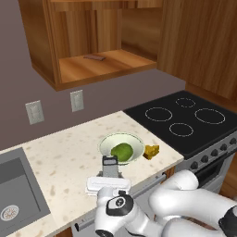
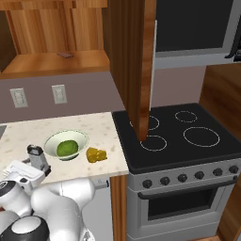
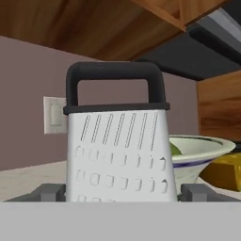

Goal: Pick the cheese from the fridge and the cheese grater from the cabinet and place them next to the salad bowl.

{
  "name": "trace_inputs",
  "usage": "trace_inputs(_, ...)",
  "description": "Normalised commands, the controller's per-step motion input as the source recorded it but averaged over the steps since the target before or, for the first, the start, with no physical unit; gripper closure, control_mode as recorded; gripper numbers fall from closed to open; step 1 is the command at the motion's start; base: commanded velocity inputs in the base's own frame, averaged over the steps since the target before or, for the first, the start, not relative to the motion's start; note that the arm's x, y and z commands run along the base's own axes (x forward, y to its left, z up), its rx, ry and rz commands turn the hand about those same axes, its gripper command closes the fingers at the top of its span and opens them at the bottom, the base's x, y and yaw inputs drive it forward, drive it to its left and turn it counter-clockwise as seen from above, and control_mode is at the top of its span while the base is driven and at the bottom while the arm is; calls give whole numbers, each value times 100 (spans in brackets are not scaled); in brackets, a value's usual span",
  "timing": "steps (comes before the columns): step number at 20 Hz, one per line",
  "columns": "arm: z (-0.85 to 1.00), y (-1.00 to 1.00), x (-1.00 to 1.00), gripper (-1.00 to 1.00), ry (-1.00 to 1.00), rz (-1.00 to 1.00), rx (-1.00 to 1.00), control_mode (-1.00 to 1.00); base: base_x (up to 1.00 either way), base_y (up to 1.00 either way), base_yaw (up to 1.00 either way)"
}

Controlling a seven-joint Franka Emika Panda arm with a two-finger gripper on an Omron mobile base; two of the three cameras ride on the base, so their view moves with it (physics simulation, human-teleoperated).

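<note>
The cheese grater (image 1: 109,165) (image 2: 37,157) stands upright on the counter, just in front of the salad bowl (image 1: 106,142) (image 2: 52,138). My gripper (image 1: 109,177) (image 2: 29,170) (image 3: 122,193) is open and low in front of the grater. Its fingertips (image 3: 51,192) flank the grater's (image 3: 117,150) base with small gaps. The cheese (image 1: 151,151) (image 2: 95,154) (image 3: 228,171), a yellow-orange chunk, lies on the counter right of the bowl (image 3: 203,149), close to its rim. Overhead the brown cabinet (image 1: 99,65) (image 2: 44,62) is open. The fridge is out of view.
A green item (image 1: 122,151) lies in the bowl. The black stove (image 1: 187,121) (image 2: 181,136) adjoins the counter on the right, and a steel sink (image 1: 16,185) sits at the left. The open cabinet door (image 2: 141,70) hangs over the stove's near-left edge. A small dark thing (image 1: 94,57) lies on the shelf.
</note>
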Motion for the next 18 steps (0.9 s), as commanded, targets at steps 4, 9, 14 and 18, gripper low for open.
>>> trace_inputs(4, -29, 1, 27, 100, 0, 0, 0, -100, 0, 0, 0)
trace_inputs(9, -48, 2, 16, 100, 0, 0, 0, -100, 0, 0, 0)
trace_inputs(14, -74, 0, 4, 100, 5, 0, 1, -100, 0, 0, 0)
trace_inputs(18, -66, 0, 5, -100, 2, 0, 0, -100, 0, 0, 0)
